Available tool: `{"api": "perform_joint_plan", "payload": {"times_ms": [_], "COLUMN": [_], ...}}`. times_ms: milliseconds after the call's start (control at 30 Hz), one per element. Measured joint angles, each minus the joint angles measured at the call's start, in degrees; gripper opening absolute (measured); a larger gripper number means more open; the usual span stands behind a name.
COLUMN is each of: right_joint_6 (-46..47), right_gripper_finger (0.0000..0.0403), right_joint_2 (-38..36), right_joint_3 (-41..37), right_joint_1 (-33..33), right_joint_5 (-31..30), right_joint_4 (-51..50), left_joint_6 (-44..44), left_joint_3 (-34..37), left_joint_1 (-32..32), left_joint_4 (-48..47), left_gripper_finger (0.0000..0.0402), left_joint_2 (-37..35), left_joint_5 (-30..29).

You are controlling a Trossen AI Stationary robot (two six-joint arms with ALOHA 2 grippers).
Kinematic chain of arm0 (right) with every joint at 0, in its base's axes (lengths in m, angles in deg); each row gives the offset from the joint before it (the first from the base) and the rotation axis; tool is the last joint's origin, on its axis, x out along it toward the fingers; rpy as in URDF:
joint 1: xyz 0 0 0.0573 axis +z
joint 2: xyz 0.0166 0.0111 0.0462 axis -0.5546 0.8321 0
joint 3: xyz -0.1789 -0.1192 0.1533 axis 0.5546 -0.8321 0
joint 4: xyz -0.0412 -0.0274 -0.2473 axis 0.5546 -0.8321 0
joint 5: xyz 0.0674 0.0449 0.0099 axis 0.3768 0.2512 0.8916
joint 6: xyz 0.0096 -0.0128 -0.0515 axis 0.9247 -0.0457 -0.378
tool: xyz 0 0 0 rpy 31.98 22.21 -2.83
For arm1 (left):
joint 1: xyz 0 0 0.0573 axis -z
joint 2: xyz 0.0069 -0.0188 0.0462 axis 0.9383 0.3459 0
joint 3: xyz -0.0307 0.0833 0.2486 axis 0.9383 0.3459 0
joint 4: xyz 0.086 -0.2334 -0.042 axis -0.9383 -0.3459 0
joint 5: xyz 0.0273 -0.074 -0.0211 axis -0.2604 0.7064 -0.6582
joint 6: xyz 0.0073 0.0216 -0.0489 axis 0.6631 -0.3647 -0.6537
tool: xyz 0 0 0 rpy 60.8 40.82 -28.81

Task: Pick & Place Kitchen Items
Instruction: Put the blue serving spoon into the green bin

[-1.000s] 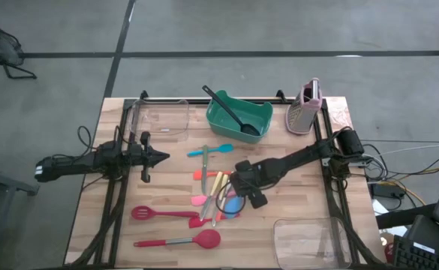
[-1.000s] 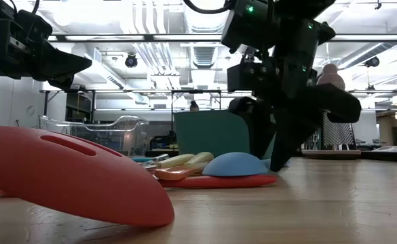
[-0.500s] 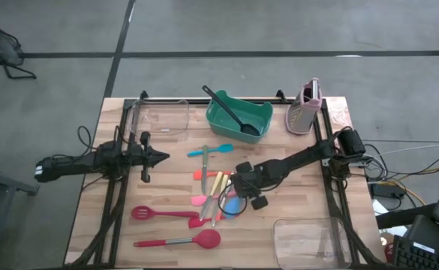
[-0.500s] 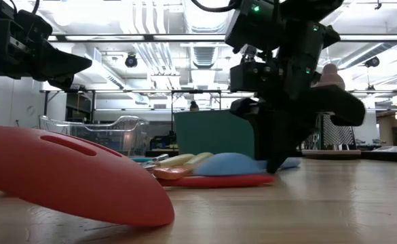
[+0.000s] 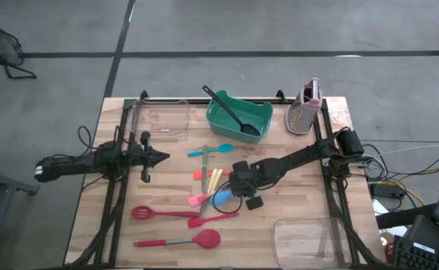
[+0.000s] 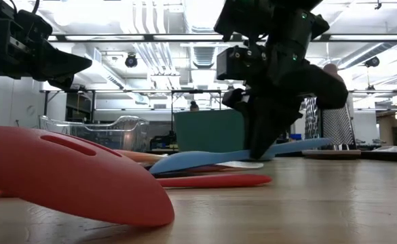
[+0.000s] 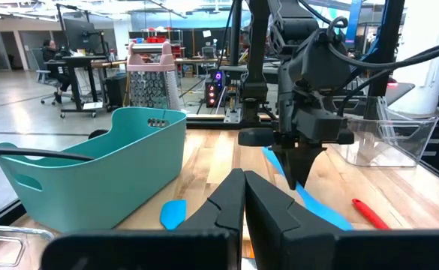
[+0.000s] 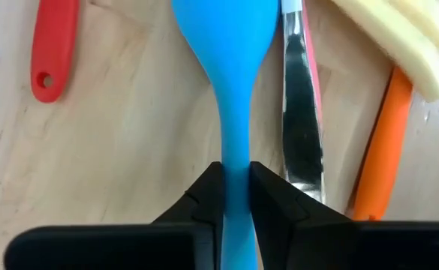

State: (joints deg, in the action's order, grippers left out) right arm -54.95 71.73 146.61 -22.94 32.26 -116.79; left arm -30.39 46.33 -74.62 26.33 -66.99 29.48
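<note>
Mid-table among scattered utensils: right gripper (image 8: 235, 196) clamped on slim blue silicone spoon (image 8: 223, 82), handle lifted; left gripper (image 7: 243, 201) closed, empty

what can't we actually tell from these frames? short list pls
- High view: the right gripper covers the blue spoon handle; the grip shows in the right wrist view.
- Low view: the red slotted spatula up close hides the utensils behind it.
- Green bin: its wall hides most of the black slotted spoon head.
- Left gripper: idle at the left.
</note>
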Motion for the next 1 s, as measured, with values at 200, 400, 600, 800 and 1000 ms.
{"api": "perform_joint_plan", "payload": {"times_ms": [200, 400, 600, 800, 1000], "right_joint_6": [0.5, 1.0, 1.0, 2.7, 2.9], "right_gripper_finger": [0.0041, 0.0046, 0.0040, 0.0042, 0.0040], "right_joint_2": [0.0, -0.5, -2.5, -5.1, -7.9], "right_joint_3": [0.1, 0.1, 0.2, 0.2, 0.2], "right_joint_1": [0.1, 0.1, 0.1, 0.1, 0.1], "right_joint_5": [0.1, 0.1, 0.0, -0.5, -1.9], "right_joint_4": [-0.5, -1.7, -2.9, -4.1, -4.2], "left_joint_6": [0.0, 0.0, 0.0, 0.0, 0.0], "left_joint_3": [0.0, 0.0, 0.0, 0.0, 0.0], "left_joint_1": [0.0, 0.0, 0.0, 0.0, 0.0], "left_joint_4": [0.0, 0.0, 0.0, 0.0, 0.0], "left_gripper_finger": [0.0019, 0.0019, 0.0019, 0.0019, 0.0019], "left_joint_2": [0.0, 0.0, 0.0, 0.0, 0.0], "left_joint_5": [0.0, 0.0, 0.0, 0.0, 0.0]}}
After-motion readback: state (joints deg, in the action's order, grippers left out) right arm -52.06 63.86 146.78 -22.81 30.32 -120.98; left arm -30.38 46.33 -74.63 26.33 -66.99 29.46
